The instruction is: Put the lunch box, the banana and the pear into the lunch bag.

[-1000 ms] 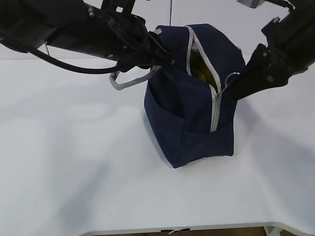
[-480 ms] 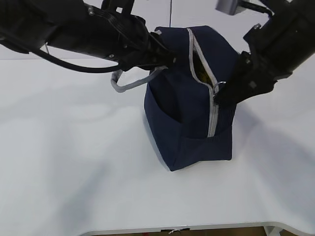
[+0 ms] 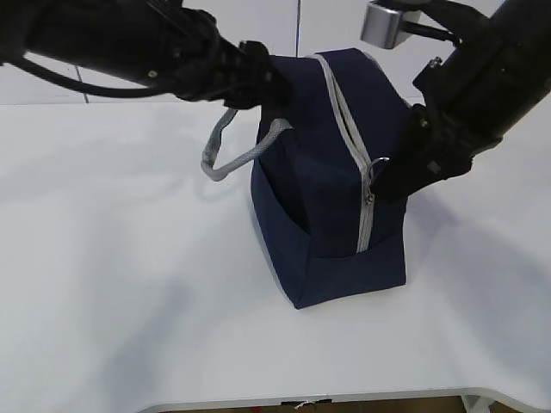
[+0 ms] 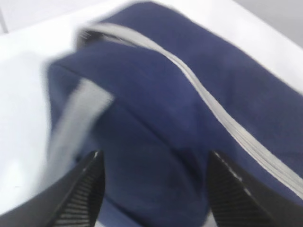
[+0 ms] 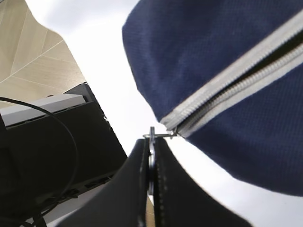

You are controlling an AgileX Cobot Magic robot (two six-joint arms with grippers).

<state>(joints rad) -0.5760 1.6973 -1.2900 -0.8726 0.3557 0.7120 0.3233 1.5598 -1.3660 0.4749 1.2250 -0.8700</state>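
Now we are seeing the lunch bag [image 3: 331,181] sitting on the white desk [image 3: 129,284], its contents hiding inside. Our right hand [image 5: 151,165] is pinching the metal ring pull [image 5: 152,135]; our left hand [image 4: 154,187], blurry, is gaping beside the bag, gripping nothing.

The lunch bag [image 3: 331,172] hides whatever lies inside it; the left wrist view is motion-blurred, smearing its grey handle [image 4: 75,118], with the bag cut off at the right edge; left gripper fingertips [image 4: 85,189] run off the bottom edge.
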